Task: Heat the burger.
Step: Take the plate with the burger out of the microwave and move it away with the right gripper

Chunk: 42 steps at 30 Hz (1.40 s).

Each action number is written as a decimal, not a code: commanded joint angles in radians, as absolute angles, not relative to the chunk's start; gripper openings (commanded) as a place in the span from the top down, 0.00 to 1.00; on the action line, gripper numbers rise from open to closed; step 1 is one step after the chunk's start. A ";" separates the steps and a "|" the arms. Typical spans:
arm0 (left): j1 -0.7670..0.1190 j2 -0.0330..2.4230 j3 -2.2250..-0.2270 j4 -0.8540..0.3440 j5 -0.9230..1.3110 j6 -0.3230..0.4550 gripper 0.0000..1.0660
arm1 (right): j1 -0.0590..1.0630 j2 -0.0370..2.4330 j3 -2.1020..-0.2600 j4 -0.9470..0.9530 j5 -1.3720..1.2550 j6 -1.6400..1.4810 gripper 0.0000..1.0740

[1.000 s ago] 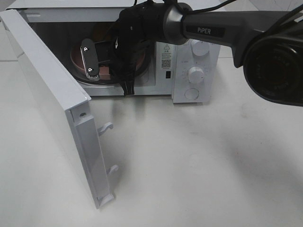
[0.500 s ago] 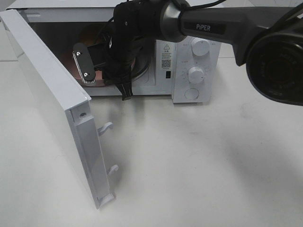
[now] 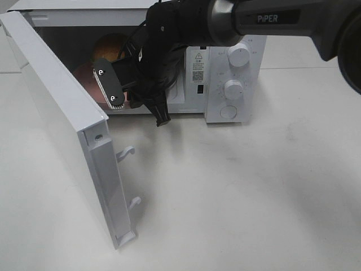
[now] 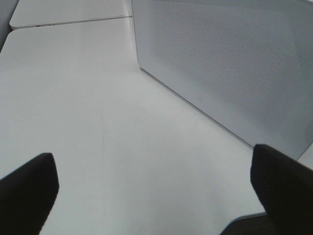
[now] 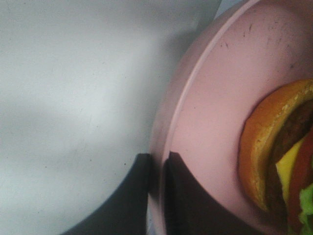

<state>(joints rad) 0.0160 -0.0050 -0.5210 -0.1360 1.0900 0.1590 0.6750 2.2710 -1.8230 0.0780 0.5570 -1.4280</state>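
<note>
Currently your right gripper [image 5: 157, 169] is pinched on the rim of the pink plate [image 5: 205, 122] — one finger on each face of the edge. You see the burger [image 5: 283, 156] sitting on that plate, near the gripped rim but apart from the fingers. From above, the plate is at the mouth of the microwave [image 3: 234, 73], whose door [image 3: 67, 130] stands swung wide. Your left gripper [image 4: 154, 183] is spread — nothing between its fingers, over the bare table [image 4: 98, 122]
</note>
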 commanded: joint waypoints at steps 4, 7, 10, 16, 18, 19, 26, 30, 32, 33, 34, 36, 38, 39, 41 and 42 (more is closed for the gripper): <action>0.020 -0.011 -0.520 -0.143 1.078 0.153 0.06 | 0.676 2.160 -1.723 0.073 0.445 -1.474 1.00; 0.020 -0.011 -0.520 -0.143 1.078 0.153 0.06 | 0.676 2.129 -1.673 0.073 0.427 -1.493 1.00; 0.020 -0.011 -0.520 -0.143 1.078 0.153 0.06 | 0.669 2.092 -1.613 0.073 0.383 -1.500 1.00; 0.020 -0.011 -0.520 -0.143 1.078 0.153 0.06 | 0.652 2.000 -1.486 0.073 0.329 -1.521 1.00; 0.020 -0.011 -0.520 -0.143 1.078 0.153 0.06 | 0.652 1.989 -1.470 0.073 0.324 -1.527 1.00; 0.020 -0.011 -0.520 -0.143 1.078 0.153 0.06 | 0.652 1.989 -1.470 0.073 0.324 -1.527 1.00; 0.020 -0.011 -0.520 -0.143 1.078 0.153 0.06 | 0.629 1.878 -1.319 0.073 0.275 -1.542 1.00; 0.020 -0.011 -0.520 -0.143 1.078 0.153 0.06 | 0.629 1.834 -1.263 0.073 0.265 -1.546 1.00; 0.020 -0.011 -0.520 -0.143 1.078 0.153 0.06 | 0.629 1.788 -1.207 0.084 0.257 -1.566 1.00; 0.020 -0.011 -0.520 -0.143 1.078 0.153 0.06 | 0.629 1.788 -1.207 0.084 0.257 -1.566 1.00; 0.020 -0.011 -0.520 -0.143 1.078 0.153 0.06 | 0.629 1.758 -1.168 0.110 0.251 -1.590 1.00; 0.020 -0.011 -0.520 -0.143 1.078 0.153 0.06 | 0.630 1.731 -1.135 0.134 0.251 -1.608 1.00; 0.020 -0.011 -0.520 -0.143 1.078 0.153 0.06 | 0.631 1.685 -1.079 0.149 0.245 -1.629 1.00; 0.020 -0.011 -0.520 -0.143 1.078 0.153 0.06 | 0.631 1.685 -1.079 0.149 0.245 -1.629 1.00; 0.020 -0.011 -0.520 -0.143 1.078 0.153 0.06 | 0.632 1.632 -1.013 0.149 0.219 -1.632 1.00; 0.020 -0.011 -0.520 -0.143 1.078 0.153 0.06 | 0.632 1.632 -1.013 0.149 0.219 -1.632 1.00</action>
